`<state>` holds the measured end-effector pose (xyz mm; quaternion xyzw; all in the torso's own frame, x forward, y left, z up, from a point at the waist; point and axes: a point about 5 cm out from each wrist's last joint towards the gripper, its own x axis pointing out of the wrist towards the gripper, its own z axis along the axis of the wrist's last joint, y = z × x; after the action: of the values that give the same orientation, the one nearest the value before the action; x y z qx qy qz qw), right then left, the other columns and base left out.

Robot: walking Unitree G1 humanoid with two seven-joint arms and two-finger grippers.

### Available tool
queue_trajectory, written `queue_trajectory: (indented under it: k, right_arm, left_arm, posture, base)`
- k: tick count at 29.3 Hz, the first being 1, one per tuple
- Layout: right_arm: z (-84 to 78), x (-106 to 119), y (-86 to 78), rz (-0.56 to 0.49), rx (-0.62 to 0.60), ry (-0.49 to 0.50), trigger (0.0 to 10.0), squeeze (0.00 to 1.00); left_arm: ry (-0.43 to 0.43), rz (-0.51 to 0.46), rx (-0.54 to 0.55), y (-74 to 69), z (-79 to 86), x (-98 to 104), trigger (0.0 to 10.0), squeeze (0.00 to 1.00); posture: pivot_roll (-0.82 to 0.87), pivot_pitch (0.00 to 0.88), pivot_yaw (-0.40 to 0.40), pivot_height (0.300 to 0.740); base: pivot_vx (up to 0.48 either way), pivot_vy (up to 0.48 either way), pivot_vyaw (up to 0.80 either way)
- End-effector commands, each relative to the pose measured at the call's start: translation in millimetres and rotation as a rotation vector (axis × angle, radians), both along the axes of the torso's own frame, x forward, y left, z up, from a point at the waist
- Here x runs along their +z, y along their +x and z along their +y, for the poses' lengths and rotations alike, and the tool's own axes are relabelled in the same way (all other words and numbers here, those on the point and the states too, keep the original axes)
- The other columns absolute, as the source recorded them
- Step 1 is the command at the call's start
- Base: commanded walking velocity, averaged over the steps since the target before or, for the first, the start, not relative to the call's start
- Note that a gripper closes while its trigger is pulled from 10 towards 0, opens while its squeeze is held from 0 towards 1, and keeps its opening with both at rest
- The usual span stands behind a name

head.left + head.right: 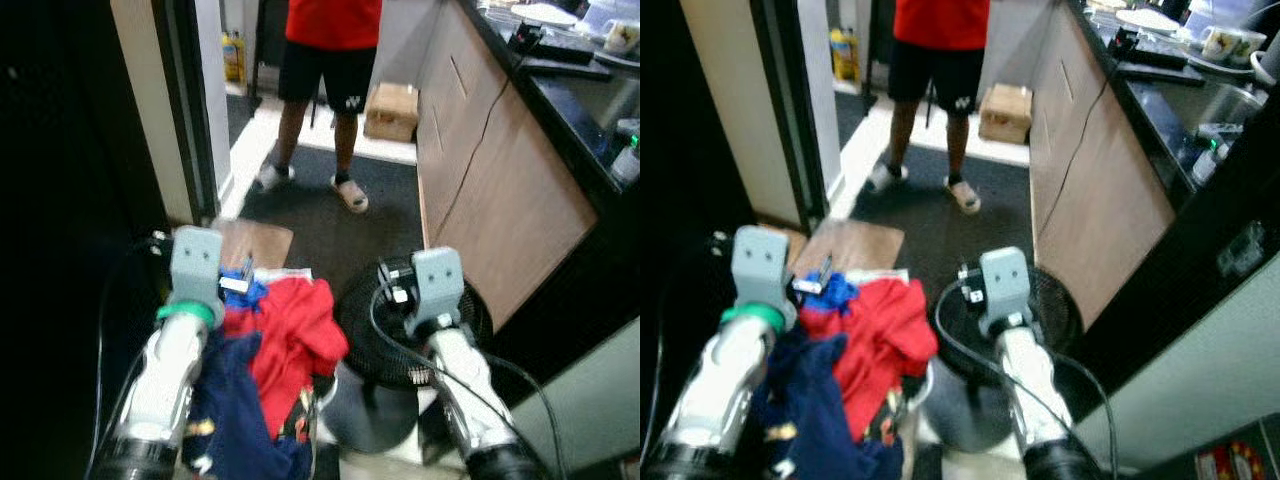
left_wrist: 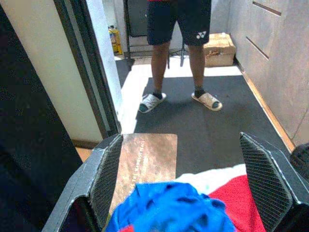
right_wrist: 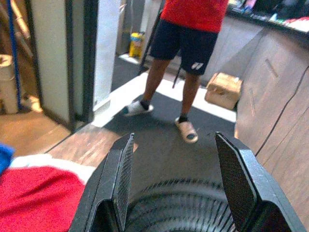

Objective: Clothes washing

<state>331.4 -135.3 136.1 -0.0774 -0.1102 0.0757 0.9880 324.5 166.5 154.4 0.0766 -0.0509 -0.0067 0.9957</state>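
Left claw point(image 2: 181, 193) spread above crumpled red, blue clothes point(image 1: 280, 350).

The person point(image 1: 325, 60) was cut off below the chest by the top edge, and no hands could be seen. The clothes point(image 1: 265, 370) ran off the bottom edge, the navy piece partly behind the left arm point(image 1: 165, 375). The fan point(image 1: 400, 320) sat half hidden behind the right arm point(image 1: 465, 385), blurred in the right wrist view. Items on the counter point(image 1: 1160, 80) were too small and soft to name. The doorway's left side was lost in black.
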Motion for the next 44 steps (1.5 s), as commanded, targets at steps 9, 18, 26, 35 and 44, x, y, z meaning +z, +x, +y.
queue_trajectory:
  k: [9, 18, 26, 35, 44]
  right_arm:
    - [4.9, -6.5, -2.3, 0.024, 0.016, 0.004, 10.0, 0.0]
    - [7.7, -10.2, -1.5, 0.048, 0.036, 0.027, 10.0, 0.0]
    - [-6.2, -13.4, 6.5, 0.09, -0.033, 0.099, 10.0, 0.0]
    - [-8.5, -20.5, 0.3, 0.083, -0.099, 0.141, 10.0, 0.0]
    - [-3.6, -27.3, -0.4, 0.097, -0.095, 0.136, 10.0, 0.0]
  left_arm:
    - [0.032, 0.096, 0.023, -8.1, 6.2, -29.5, 10.0, 0.0]
    - [0.008, 0.102, 0.052, -10.7, 9.5, -40.2, 10.0, 0.0]
    - [0.003, 0.073, 0.024, 8.2, -6.0, -29.9, 10.0, 0.0]
    - [0.057, 0.069, -0.056, 19.5, -6.5, -19.1, 10.0, 0.0]
    - [0.087, 0.073, -0.071, 23.4, -5.1, -19.6, 10.0, 0.0]
  posture:
    - [0.06, 0.021, -0.053, 0.74]
    - [0.07, 0.037, -0.08, 0.74]
    - [0.07, 0.038, -0.059, 0.74]
    - [0.03, 0.038, 0.063, 0.74]
    - [0.04, 0.06, 0.073, 0.74]
  base:
    - [0.0, 0.0, 0.0]
    - [0.0, 0.0, 0.0]
    - [0.0, 0.0, 0.0]
    - [0.0, 0.0, 0.0]
    - [0.0, 0.0, 0.0]
